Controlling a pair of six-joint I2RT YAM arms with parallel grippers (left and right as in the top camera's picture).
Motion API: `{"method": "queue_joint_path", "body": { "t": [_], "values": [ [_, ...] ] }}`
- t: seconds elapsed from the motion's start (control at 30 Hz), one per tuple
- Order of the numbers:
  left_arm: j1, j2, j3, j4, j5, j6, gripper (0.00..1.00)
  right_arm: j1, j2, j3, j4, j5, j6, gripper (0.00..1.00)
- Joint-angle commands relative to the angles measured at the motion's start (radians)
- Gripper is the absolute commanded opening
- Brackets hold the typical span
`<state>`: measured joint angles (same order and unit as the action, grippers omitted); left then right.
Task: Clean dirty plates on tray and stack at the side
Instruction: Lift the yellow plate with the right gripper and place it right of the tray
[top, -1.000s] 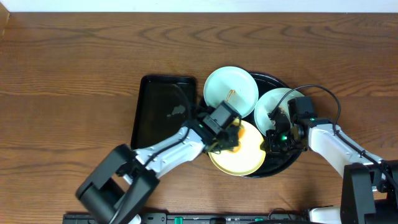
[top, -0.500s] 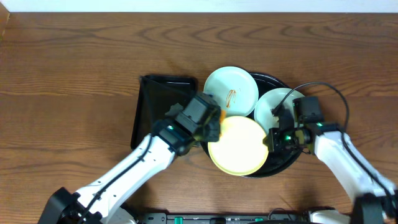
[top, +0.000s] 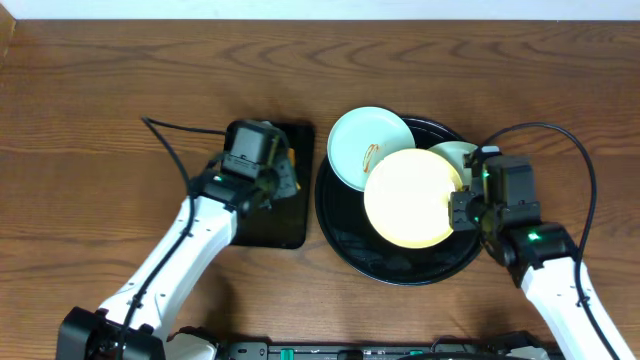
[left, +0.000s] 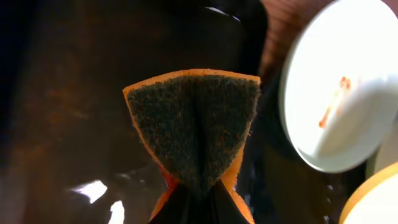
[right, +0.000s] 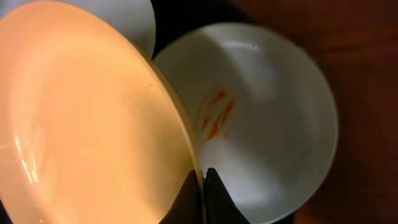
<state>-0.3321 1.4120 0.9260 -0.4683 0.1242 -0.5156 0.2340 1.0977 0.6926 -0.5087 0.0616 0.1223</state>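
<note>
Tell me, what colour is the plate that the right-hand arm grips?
The plate is pale yellow, clearest in the right wrist view.

Overhead downward, wrists close, plates (top: 410, 198) shared

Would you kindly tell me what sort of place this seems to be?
Probably a robot lab bench staged for dishwashing rather than a real kitchen: a plain wooden table, a sauce-smeared plate and a scouring sponge.

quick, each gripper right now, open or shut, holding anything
Left gripper: shut on the sponge.
Right gripper: shut on the rim of the yellow plate.
</note>
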Motion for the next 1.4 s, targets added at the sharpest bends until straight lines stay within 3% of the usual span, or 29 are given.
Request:
{"method": "queue_joint_path", "body": {
  "t": [0.0,0.3,0.47,0.7,1.07,1.17,1.37],
  "values": [
    [0.03,0.015,-0.007,-0.003,-0.01,0.026,0.07,0.088,-0.013,0.011,0.015,0.195,-0.002,0.01],
    [0.034,0.037,-0.008,-0.002,-0.01,0.026,0.08,0.36,-0.013,0.013,0.129,0.564,-0.188,0.01],
    [0.034,0.037,-0.008,-0.002,-0.01,0.026,0.07,0.461,-0.013,0.013,0.233,0.665,-0.32,0.01],
    [0.034,0.037,-0.008,-0.002,-0.01,0.026,0.07,0.497,-0.013,0.013,0.26,0.691,-0.409,0.01],
    [0.034,0.037,-0.008,-0.002,-0.01,0.026,0.07,0.497,-0.013,0.013,0.281,0.694,-0.407,0.01],
    [0.034,0.037,-0.008,-0.002,-0.01,0.026,0.08,0.489,-0.013,0.013,0.281,0.693,-0.333,0.01],
    [0.034,0.037,-0.008,-0.002,-0.01,0.026,0.08,0.328,-0.013,0.013,0.203,0.525,0.112,0.01]
  ]
}}
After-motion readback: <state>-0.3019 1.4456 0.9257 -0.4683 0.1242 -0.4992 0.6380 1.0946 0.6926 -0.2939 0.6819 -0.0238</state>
